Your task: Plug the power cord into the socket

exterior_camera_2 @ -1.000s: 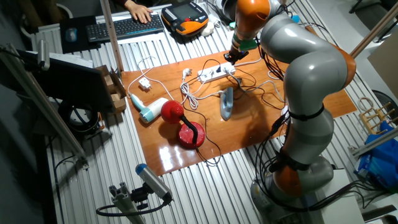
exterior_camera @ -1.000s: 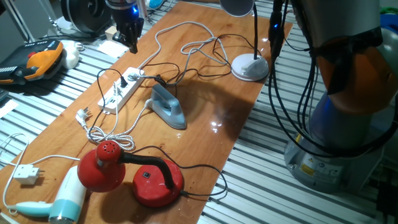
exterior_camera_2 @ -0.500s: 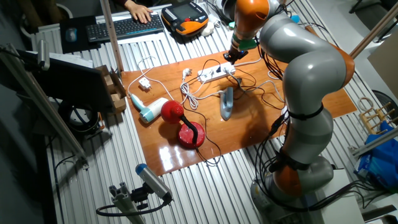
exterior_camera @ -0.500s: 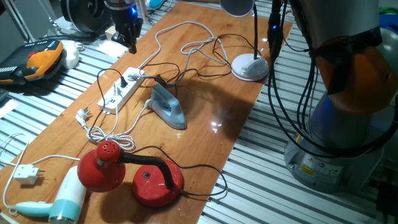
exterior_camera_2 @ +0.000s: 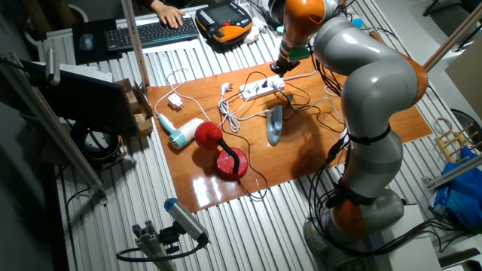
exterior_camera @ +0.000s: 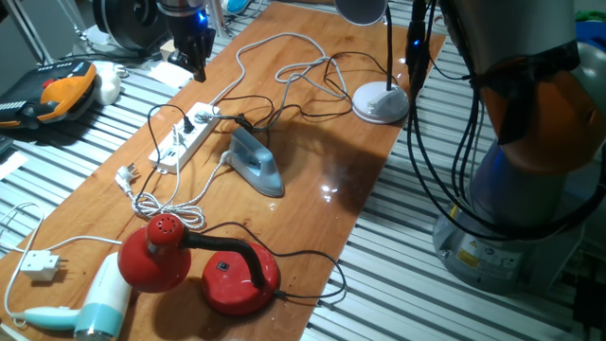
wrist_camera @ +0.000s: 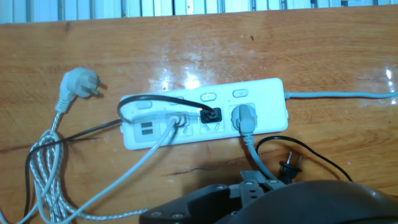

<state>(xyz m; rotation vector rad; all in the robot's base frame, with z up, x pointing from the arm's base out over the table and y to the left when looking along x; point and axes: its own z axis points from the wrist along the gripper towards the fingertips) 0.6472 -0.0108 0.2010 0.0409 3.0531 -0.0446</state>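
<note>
Looking down, we count three plugs seated in the socket (wrist_camera: 205,113), the power cord (wrist_camera: 210,116) in the middle; two loose plugs lie at nine and five o'clock. The end effector (exterior_camera: 196,59) grip is closed, empty.

no legible text, labels, brands or numbers on anything in any view

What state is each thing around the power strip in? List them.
power cord: plugged into power strip, middle outlet
braided cord's white plug: unplugged, lying on table
small black two-pin plug: unplugged, on table
gripper: above table, fully closed
</note>
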